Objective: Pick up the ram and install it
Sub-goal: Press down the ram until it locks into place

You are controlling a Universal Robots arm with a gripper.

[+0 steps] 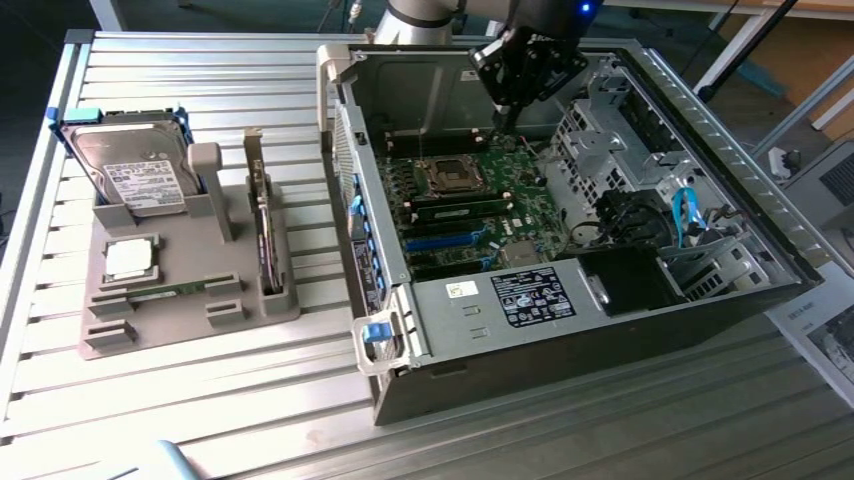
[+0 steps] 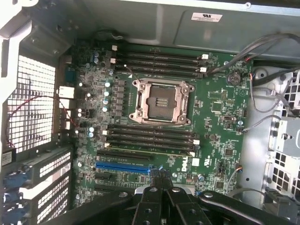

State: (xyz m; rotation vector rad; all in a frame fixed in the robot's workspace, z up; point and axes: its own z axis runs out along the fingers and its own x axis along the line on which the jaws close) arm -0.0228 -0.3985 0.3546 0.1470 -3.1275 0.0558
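In the exterior view we saw the black gripper (image 1: 505, 128) hanging inside the open grey computer case (image 1: 561, 330), above the green motherboard (image 1: 467, 200) near its rear edge, its fingers drawn together with nothing between them. Well apart from it, on the exterior view's left, the grey plastic parts holder (image 1: 174, 300) stood on the slatted metal table (image 1: 200, 80); there the ram (image 1: 171, 291), a long thin green circuit-board stick, lay in a low slot just below the square silver processor chip (image 1: 127, 259), with the big silver hard drive (image 1: 134, 172) propped behind. In the wrist view we looked down on the motherboard (image 2: 215, 108) with its silver processor socket (image 2: 162, 101) in the middle and rows of long black memory slots (image 2: 152, 136) on either side, while the closed gripper (image 2: 159, 180) hovered over the board's edge beside a blue expansion slot (image 2: 123, 166).
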